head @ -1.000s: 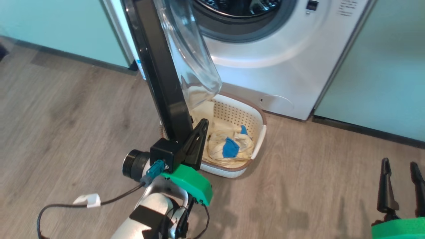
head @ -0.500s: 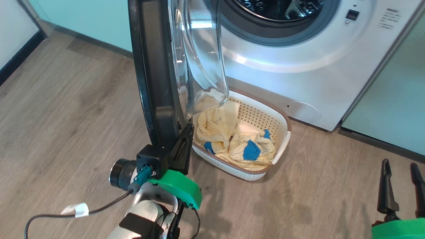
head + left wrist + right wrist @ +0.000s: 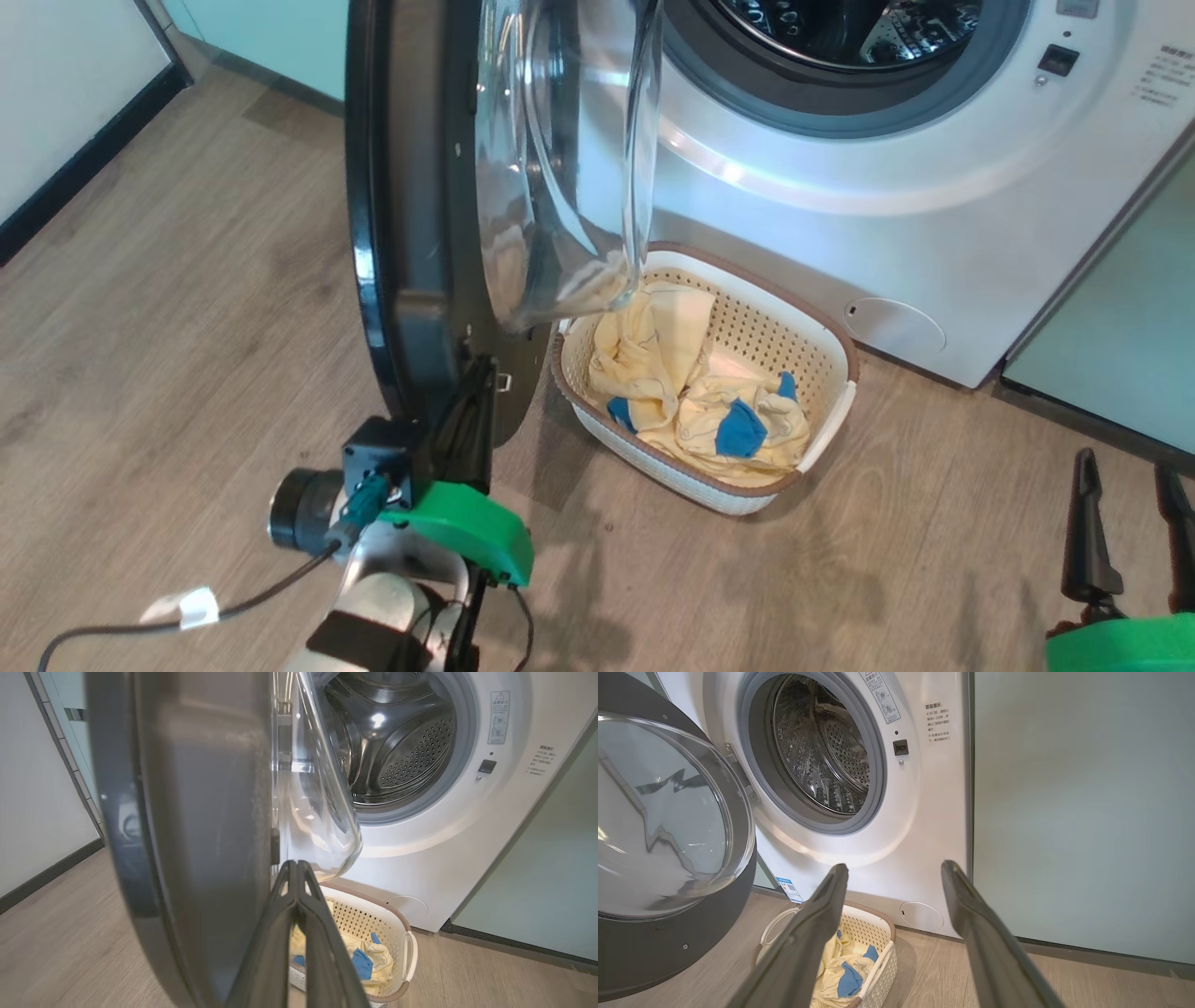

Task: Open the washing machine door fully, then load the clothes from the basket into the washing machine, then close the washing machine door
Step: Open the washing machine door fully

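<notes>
The washing machine door (image 3: 401, 233) stands swung out, its black rim edge-on and its glass bowl (image 3: 569, 168) facing the steel drum (image 3: 397, 742). My left gripper (image 3: 484, 369) is shut, with its fingers (image 3: 294, 877) lying against the door's inner face near the lower edge. Below the door and in front of the white washing machine (image 3: 840, 215) sits the cream basket (image 3: 845, 359). It holds pale yellow clothes (image 3: 672, 373) with blue patches. At the lower right my right gripper (image 3: 1123, 462) hangs open and empty, away from the basket (image 3: 882, 926) and the clothes (image 3: 845, 970).
A pale green cabinet panel (image 3: 1120, 327) flanks the washer on the right. On the left are a white wall and dark baseboard (image 3: 56, 196). The floor is wood planks (image 3: 187, 327). A blue sticker (image 3: 787, 889) sits low on the washer front.
The head camera has shifted. The door has swung wider open, now nearly edge-on, with my shut left gripper moving along with it. My right gripper stays put.
</notes>
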You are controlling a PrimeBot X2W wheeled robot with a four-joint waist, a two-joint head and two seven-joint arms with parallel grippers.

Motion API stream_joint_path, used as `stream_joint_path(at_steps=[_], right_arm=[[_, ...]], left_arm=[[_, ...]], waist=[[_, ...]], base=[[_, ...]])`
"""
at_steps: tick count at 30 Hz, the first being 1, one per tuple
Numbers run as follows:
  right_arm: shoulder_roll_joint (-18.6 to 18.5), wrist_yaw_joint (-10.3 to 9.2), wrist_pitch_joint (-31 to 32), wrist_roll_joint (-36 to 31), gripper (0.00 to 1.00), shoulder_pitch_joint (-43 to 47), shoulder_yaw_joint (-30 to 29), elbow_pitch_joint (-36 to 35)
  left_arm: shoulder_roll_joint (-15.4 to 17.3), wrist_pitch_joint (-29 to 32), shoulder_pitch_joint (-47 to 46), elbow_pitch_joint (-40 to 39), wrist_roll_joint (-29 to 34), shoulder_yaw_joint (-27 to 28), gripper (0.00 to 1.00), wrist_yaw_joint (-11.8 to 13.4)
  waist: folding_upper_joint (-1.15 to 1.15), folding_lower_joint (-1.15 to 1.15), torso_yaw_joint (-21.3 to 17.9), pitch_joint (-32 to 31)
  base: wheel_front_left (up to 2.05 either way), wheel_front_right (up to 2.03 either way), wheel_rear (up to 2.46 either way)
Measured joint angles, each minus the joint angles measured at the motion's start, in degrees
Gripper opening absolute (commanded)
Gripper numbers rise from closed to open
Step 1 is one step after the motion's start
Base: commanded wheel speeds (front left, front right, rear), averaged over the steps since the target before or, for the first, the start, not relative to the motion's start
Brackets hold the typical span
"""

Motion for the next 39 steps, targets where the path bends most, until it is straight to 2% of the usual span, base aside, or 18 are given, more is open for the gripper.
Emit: stream_joint_path(at_steps=[8, 20, 31, 39], right_arm=[[0.0, 0.0, 0.0, -0.3, 1.0, 0.0, -0.3, 0.2], [0.0, 0.0, 0.0, -0.9, 1.0, 0.0, -0.9, 0.5], [0.0, 0.0, 0.0, -1.1, 1.0, 0.0, -1.2, 0.5], [-0.1, 0.0, 0.5, -1.5, 1.0, -0.1, -1.3, 0.4]], left_arm=[[1.2, -0.5, 0.4, 0.2, -0.5, 1.7, 0.0, 1.4], [3.2, -1.7, 0.2, 2.8, -2.7, 7.2, 0.0, 2.9], [5.7, -4.8, -3.0, 10.1, -5.0, 12.2, 0.0, 2.8], [6.7, -7.1, -8.3, 18.0, -6.2, 14.4, 0.0, 1.3]], waist=[[0.0, 0.0, 0.7, 0.3], [0.0, 0.0, 1.7, 1.0], [0.0, 0.0, 2.2, 2.0], [0.0, 0.0, 2.5, 3.4]], base=[[0.0, 0.0, 0.0], [0.0, 0.0, 0.0], [0.0, 0.0, 0.0], [0.0, 0.0, 0.0]])
